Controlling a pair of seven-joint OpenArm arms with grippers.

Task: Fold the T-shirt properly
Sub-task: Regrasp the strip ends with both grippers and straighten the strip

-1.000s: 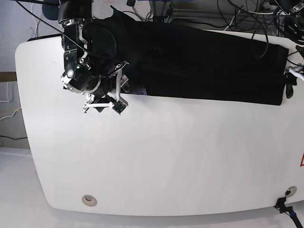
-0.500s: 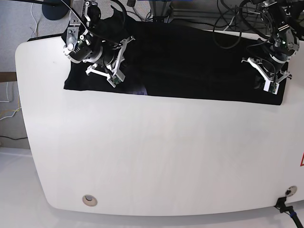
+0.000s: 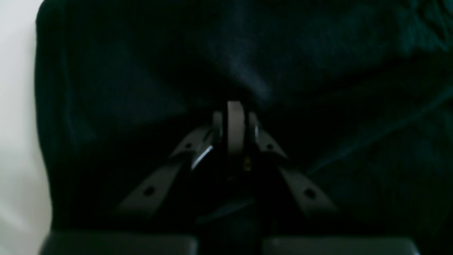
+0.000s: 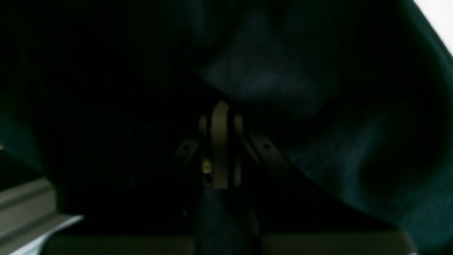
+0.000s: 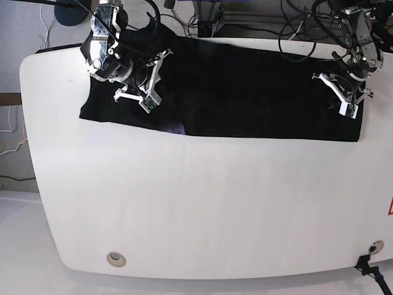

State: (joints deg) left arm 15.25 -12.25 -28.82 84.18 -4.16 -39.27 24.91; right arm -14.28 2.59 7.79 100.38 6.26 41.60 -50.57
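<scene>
The black T-shirt (image 5: 245,92) lies as a long flat band across the far part of the white table (image 5: 202,203); its orange tag does not show. My right gripper (image 5: 138,80) is over the shirt's left end, and in the right wrist view it (image 4: 220,106) is shut, with the cloth (image 4: 269,78) creasing from its tip. My left gripper (image 5: 344,92) is over the shirt's right end. In the left wrist view it (image 3: 235,106) is shut on the cloth (image 3: 318,53), near the shirt's edge and bare table (image 3: 16,106).
Cables and stand bases (image 5: 209,18) crowd the floor behind the table's far edge. A round grommet (image 5: 115,259) sits near the front left, a red mark (image 5: 390,209) at the right edge and a black clamp (image 5: 368,265) at the front right corner.
The shirt's left end, bunched up under my right gripper a second ago, now lies flat. Both grippers have come down onto the shirt's ends, and its front edge has shifted slightly toward the near side.
</scene>
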